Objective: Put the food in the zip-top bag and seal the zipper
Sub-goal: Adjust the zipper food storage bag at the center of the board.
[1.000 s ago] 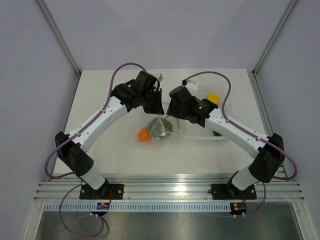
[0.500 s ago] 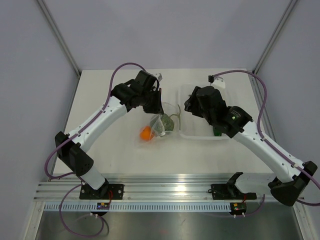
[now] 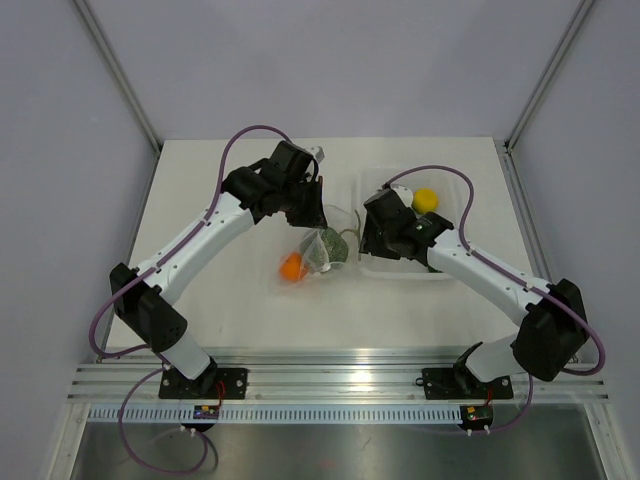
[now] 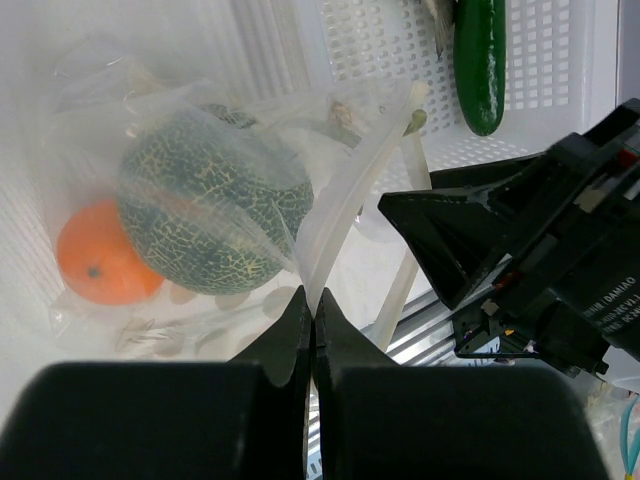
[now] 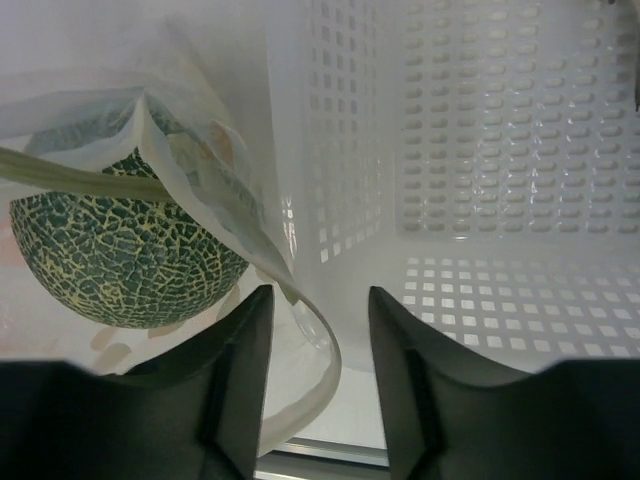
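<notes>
The work is at the loading stage: the thin, crinkled, see-through zip-top bag [image 4: 300, 115] lies just left of the white perforated plastic tray [image 5: 500, 150], its mouth turned toward the tray. The left claw [image 4: 312, 300] is clamped tight on one lip of the whitish zipper strip [image 4: 350, 210]. Inside the bag sits the speckled green melon-like ball [image 4: 210, 210]. The small orange ball [image 4: 98, 257] lies on the ball's side away from the tray, seemingly under the same film. The right claw [image 5: 320, 295] hangs at the tray's left wall with its fingers apart, straddling the bag's other lip without closing on it. The yellow lemon-like piece [image 3: 426, 199] and the dark green toy cucumber [image 4: 480, 60] lie in the tray, so filling looks about half done and sealing is not yet due. Next, I judge, the right claw must either pinch that free lip to widen the mouth or turn into the tray for another piece. Either way, the limp film could fold shut. Everything rests on a matt white worktop [image 3: 220, 310], boxed by pale grey walls [image 3: 330, 70], with an aluminium rail [image 3: 330, 380] on the near side of the tray.
</notes>
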### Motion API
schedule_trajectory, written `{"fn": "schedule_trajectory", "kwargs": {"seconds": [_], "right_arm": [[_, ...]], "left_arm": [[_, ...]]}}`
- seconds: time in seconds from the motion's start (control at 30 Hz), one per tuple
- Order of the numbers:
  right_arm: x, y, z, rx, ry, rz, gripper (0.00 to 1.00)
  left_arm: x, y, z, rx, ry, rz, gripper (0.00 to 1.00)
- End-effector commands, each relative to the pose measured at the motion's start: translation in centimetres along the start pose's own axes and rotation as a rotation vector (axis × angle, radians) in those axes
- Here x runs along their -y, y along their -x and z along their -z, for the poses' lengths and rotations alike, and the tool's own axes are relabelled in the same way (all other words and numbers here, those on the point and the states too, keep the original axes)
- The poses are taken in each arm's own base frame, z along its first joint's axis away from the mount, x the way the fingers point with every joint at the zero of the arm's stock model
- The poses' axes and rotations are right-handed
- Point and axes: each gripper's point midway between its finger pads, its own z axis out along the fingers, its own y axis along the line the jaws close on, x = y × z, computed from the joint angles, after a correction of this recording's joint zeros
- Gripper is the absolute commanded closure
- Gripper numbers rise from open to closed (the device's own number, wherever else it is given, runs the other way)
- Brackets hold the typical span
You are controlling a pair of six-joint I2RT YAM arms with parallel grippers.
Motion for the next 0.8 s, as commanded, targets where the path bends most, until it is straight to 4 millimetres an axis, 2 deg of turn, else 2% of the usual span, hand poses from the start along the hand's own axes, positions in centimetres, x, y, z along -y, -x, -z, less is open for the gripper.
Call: {"fn": "schedule_trajectory", "kwargs": {"seconds": [0.0, 0.03, 0.1, 0.13, 0.17, 0.23, 0.27, 0.33, 0.37, 0.4, 0.5, 0.57, 0.6, 0.63, 0.7, 0.73, 0.77], "right_arm": [[-1.5, 0.9, -0.7, 0.019, 0.063, -0.014, 0.54], [-1.5, 0.8, -1.1, 0.016, 0.057, -0.017, 0.68], [-1.9, 1.0, -1.2, 0.013, 0.062, -0.016, 0.85], [-2.1, 1.2, -1.2, 0.014, 0.065, -0.015, 1.00], [-2.1, 1.3, -1.0, 0.013, 0.062, -0.013, 1.00], [-3.4, 3.3, 0.4, 0.056, 0.101, 0.001, 1.00], [-4.6, 5.0, 1.8, 0.093, 0.135, 0.002, 1.00], [-6.1, 7.0, 4.1, 0.144, 0.190, 0.024, 1.00], [-6.9, 7.6, 5.1, 0.161, 0.221, 0.033, 1.00], [-8.2, 9.3, 7.0, 0.205, 0.270, 0.035, 1.00], [-10.1, 10.3, 9.6, 0.241, 0.355, 0.039, 1.00], [-10.7, 10.0, 9.2, 0.227, 0.378, 0.040, 1.00], [-10.4, 9.2, 8.0, 0.202, 0.358, 0.044, 1.00], [-10.2, 8.4, 6.1, 0.168, 0.326, 0.050, 1.00], [-9.9, 7.2, 3.6, 0.126, 0.285, 0.062, 1.00], [-9.5, 6.2, 1.1, 0.089, 0.238, 0.074, 1.00], [-9.4, 5.9, 0.3, 0.072, 0.214, 0.082, 1.00]], "left_arm": [[1.5, 1.8, 1.8, 0.079, -0.056, -0.011, 1.00], [1.4, 1.7, 1.9, 0.081, -0.054, -0.010, 1.00], [1.2, 1.7, 2.1, 0.083, -0.051, -0.010, 1.00], [1.2, 1.7, 2.2, 0.086, -0.047, -0.013, 1.00], [0.9, 1.8, 2.3, 0.088, -0.041, -0.014, 1.00], [0.3, 2.2, 2.8, 0.099, -0.025, -0.017, 1.00], [-0.4, 2.9, 3.6, 0.119, -0.011, -0.009, 1.00], [-1.0, 4.1, 5.0, 0.155, 0.000, 0.000, 1.00], [-2.0, 5.1, 5.9, 0.185, 0.021, 0.017, 1.00], [-2.0, 5.9, 7.2, 0.217, 0.025, 0.013, 1.00], [-2.4, 7.1, 9.6, 0.281, 0.044, 0.007, 1.00], [-2.5, 7.0, 9.5, 0.281, 0.042, 0.007, 1.00], [-2.5, 7.0, 9.1, 0.278, 0.036, 0.010, 1.00], [-3.1, 6.2, 7.7, 0.242, 0.045, 0.018, 1.00], [-3.6, 5.7, 5.5, 0.207, 0.045, 0.032, 1.00], [-4.0, 5.2, 4.4, 0.182, 0.052, 0.041, 1.00], [-4.8, 4.4, 2.7, 0.134, 0.073, 0.052, 1.00]]}}
